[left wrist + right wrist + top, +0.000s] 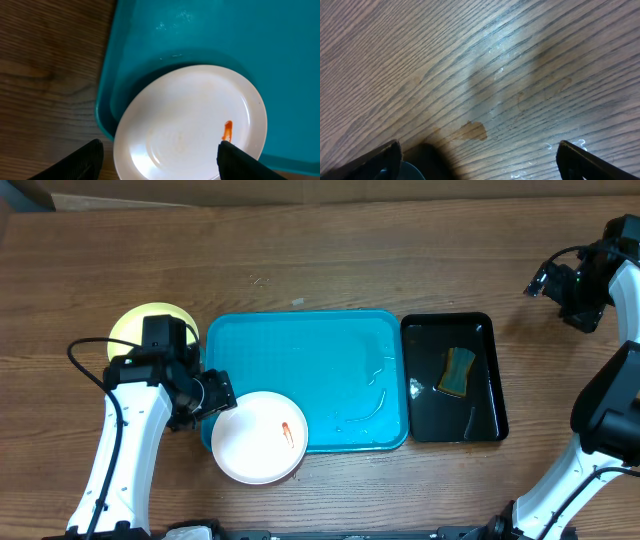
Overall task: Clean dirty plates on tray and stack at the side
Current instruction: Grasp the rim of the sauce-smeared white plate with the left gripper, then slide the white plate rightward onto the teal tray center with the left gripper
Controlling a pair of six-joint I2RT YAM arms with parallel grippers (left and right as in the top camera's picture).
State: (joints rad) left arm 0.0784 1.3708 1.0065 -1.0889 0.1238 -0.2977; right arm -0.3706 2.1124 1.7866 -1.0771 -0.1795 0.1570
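Observation:
The turquoise tray (300, 345) lies mid-table and also shows in the left wrist view (210, 35). A white plate (255, 445) with a red-orange smear rests on the tray's front-left corner and overhangs its rim. It fills the lower middle of the left wrist view (190, 105). My left gripper (222, 392) is open at the plate's left edge; in the left wrist view its fingers (160, 144) straddle the plate without holding it. A pale yellow-green plate (150, 325) sits on the table left of the tray, partly hidden by my left arm. My right gripper (548, 284) is open and empty over bare wood (477, 149) at the far right.
A black glossy tray (490, 395) stands right of the turquoise tray with a yellow-green sponge (459, 371) in it. Water streaks (370, 405) lie on the turquoise tray's right part. A small wet stain (472, 131) marks the wood under my right gripper.

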